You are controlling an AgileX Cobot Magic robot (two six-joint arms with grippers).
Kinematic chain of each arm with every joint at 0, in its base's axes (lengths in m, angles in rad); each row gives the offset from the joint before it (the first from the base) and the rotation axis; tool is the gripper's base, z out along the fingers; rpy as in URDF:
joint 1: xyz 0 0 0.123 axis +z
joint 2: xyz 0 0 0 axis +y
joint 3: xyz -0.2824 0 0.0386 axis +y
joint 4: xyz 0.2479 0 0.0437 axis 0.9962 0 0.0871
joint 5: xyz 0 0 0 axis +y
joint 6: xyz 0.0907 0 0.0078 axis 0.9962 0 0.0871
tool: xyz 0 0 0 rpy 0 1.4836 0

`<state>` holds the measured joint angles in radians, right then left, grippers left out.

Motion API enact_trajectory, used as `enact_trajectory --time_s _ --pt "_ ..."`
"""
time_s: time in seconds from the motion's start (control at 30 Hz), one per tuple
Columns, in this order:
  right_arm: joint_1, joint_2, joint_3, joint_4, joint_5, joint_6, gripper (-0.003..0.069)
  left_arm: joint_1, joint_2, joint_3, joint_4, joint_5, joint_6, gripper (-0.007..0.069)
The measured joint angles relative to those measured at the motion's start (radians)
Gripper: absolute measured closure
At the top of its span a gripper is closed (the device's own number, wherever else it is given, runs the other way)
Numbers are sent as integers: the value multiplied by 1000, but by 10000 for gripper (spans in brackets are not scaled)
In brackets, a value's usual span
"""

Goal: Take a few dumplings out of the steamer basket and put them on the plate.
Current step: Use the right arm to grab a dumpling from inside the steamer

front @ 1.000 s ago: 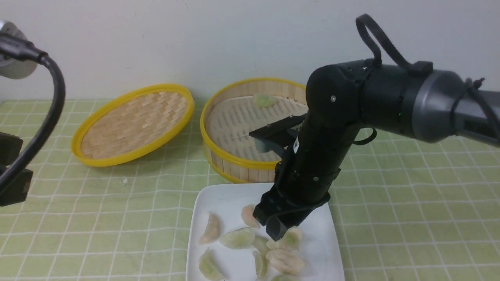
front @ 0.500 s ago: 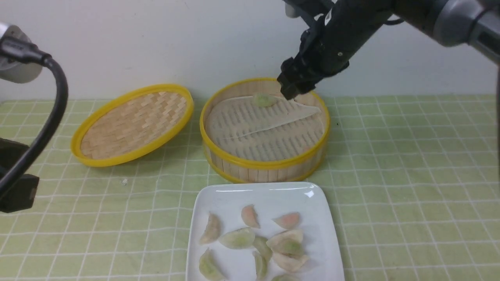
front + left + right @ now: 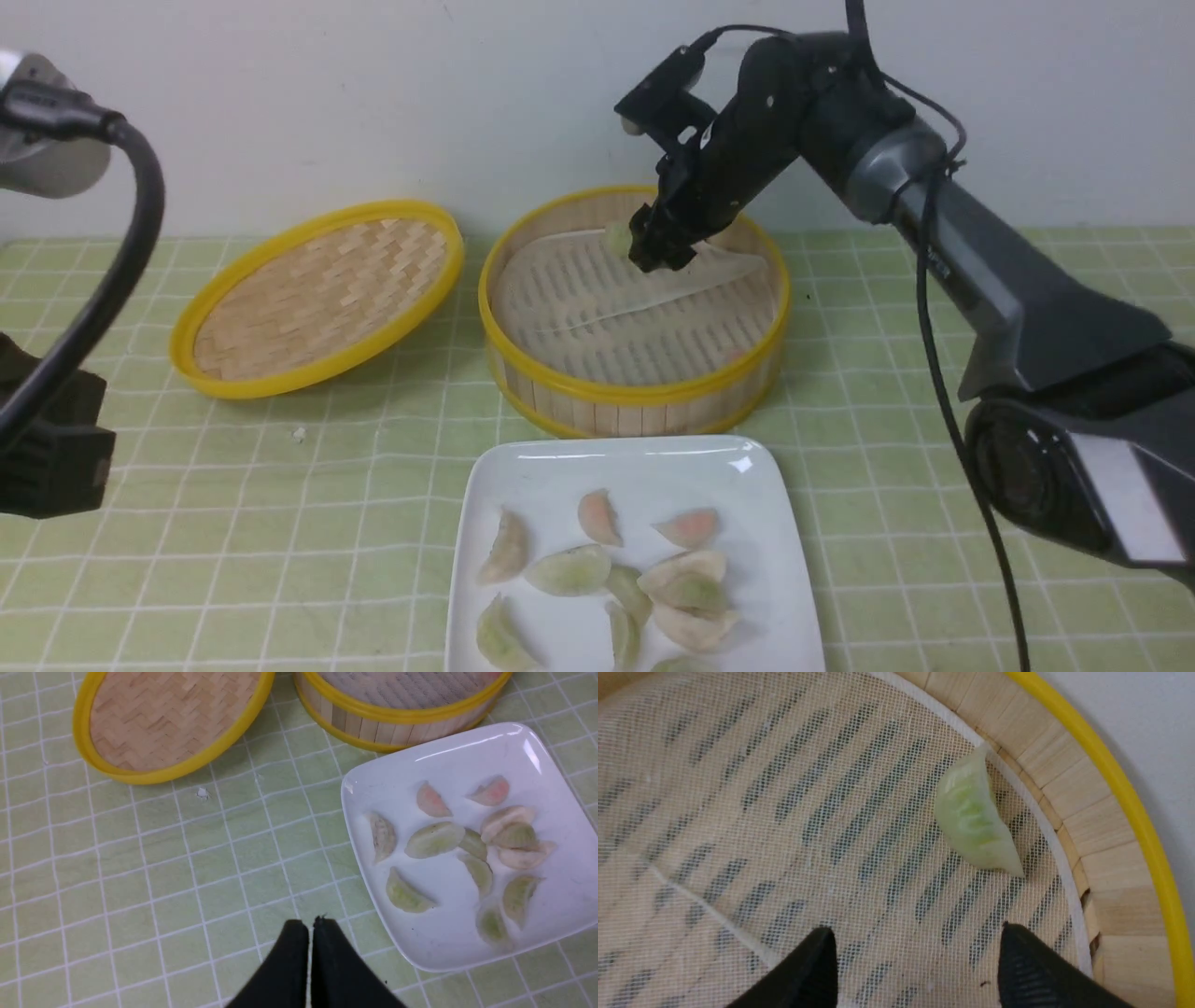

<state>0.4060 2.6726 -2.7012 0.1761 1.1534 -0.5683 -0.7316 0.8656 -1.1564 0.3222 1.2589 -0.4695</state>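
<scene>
When looking for the lone green dumpling [image 3: 973, 821]: found at 12 o'clock in the steamer basket [image 3: 635, 392], on the liner [image 3: 784, 812] by the wall. Close by, right gripper [image 3: 917, 931] with jaws spread wide, empty. At the basket's 6 o'clock, plate [image 3: 560, 467] with more dumplings [image 3: 434, 839]; well left of it, left gripper [image 3: 310, 924], jaws pressed together.

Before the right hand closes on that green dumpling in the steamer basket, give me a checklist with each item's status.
1. Right hand open: ok, fingers spread.
2. Dumpling between the fingers: not ok, it lies beyond the fingertips.
3. Dumpling clear of the steamer basket wall: cannot tell, it sits close beside it.
4. Bare space on the plate: ok, along its far edge.
5. Left hand out of the way: ok, shut, over the tablecloth well left of the plate.
</scene>
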Motion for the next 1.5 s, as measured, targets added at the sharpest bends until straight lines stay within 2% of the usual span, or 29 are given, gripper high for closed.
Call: enact_trajectory --time_s 0.4,0.83,0.93,1.03,1.1,1.17,1.5 --pt "-7 57 -3 -5 -181 -140 232 0 0 0 -2 0 -24 631" --pt "-7 104 -5 15 -267 -174 255 0 0 0 -2 0 -25 631" --pt "-7 109 -6 29 -269 -187 313 0 0 0 -3 0 -26 631" --pt "-9 110 -8 31 -274 -191 452 0 0 0 -3 0 -26 631" --pt "-10 109 -8 31 -264 -190 585 0 0 0 -3 0 -28 631" --pt "-10 97 -8 32 -240 -187 638 0 0 0 -3 0 -28 631" --pt "-14 -10 -21 30 -96 -145 652 0 0 0 -3 0 -28 631"
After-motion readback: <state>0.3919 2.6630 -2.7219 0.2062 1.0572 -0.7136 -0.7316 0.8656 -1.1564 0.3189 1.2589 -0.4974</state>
